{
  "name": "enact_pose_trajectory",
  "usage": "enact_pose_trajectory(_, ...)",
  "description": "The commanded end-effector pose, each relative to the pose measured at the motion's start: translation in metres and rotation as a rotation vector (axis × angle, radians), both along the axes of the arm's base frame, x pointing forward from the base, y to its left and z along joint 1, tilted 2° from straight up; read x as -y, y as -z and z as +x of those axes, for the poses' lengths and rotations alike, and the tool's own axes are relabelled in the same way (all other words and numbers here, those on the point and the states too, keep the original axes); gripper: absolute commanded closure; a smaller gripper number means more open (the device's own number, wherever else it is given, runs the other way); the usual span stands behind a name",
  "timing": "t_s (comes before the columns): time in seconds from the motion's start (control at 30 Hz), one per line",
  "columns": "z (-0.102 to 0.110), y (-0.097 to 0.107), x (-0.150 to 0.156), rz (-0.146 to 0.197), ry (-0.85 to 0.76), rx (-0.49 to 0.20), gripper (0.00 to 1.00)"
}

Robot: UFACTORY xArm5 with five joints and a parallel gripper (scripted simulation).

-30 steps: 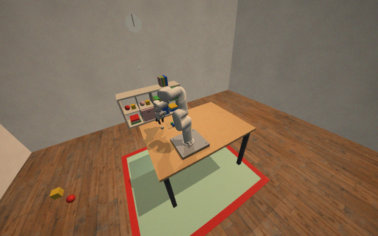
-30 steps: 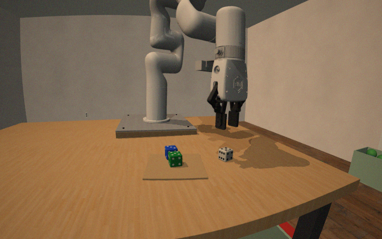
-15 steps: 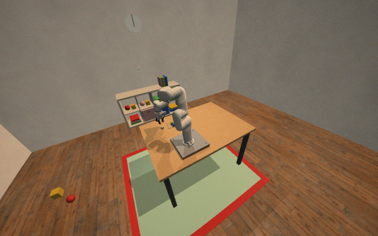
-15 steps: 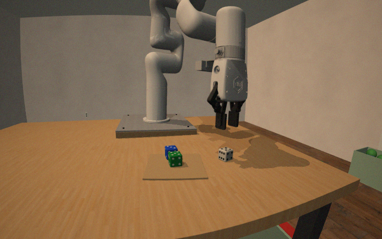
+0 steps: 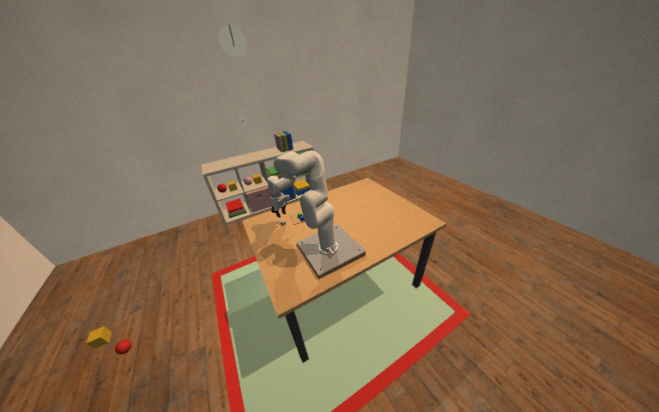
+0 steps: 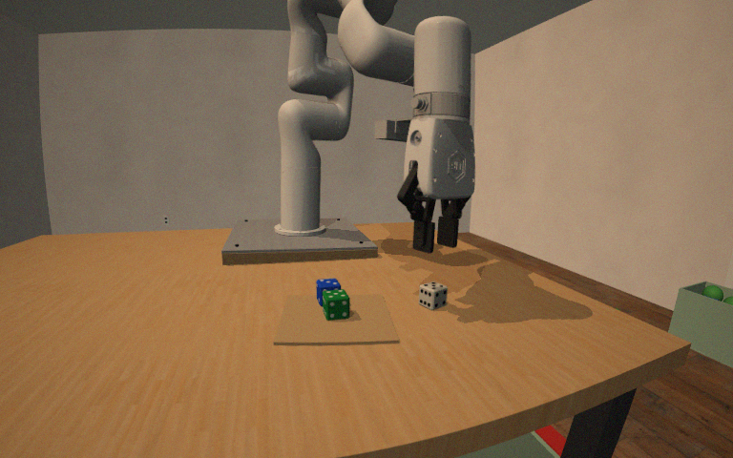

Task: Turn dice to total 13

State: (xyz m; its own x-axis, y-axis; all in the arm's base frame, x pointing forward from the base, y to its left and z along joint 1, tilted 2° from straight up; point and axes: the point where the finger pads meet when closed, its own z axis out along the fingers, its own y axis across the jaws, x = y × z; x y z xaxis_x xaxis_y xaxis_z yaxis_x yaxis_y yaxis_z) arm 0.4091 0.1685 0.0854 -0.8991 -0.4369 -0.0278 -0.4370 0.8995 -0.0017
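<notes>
A thin tan mat [image 6: 336, 327] lies on the wooden table. A green die [image 6: 336, 303] sits flat on the mat. A blue die [image 6: 327, 288] sits right behind it, touching it, at the mat's far edge. A white die [image 6: 432, 295] sits flat on the bare table, right of the mat. My gripper [image 6: 435, 240] hangs above the table, behind and well above the white die, pointing down. Its fingers stand half open with nothing between them. In the top view the gripper [image 5: 278, 210] hovers over the white die [image 5: 281, 222].
The arm's grey base plate [image 6: 300, 240] stands behind the mat. A green box with green balls [image 6: 722, 323] sits off the table to the right. A shelf with blocks [image 5: 259, 186] stands past the table's far end.
</notes>
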Motion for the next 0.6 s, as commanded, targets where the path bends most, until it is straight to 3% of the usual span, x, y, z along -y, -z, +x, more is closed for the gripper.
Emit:
enact_pose_trajectory(0.0,0.001,0.003,-0.001,0.001,0.0,0.003,0.53)
enact_pose_trajectory(0.57,0.002,0.026,-0.001,0.001,0.0,0.003,0.53)
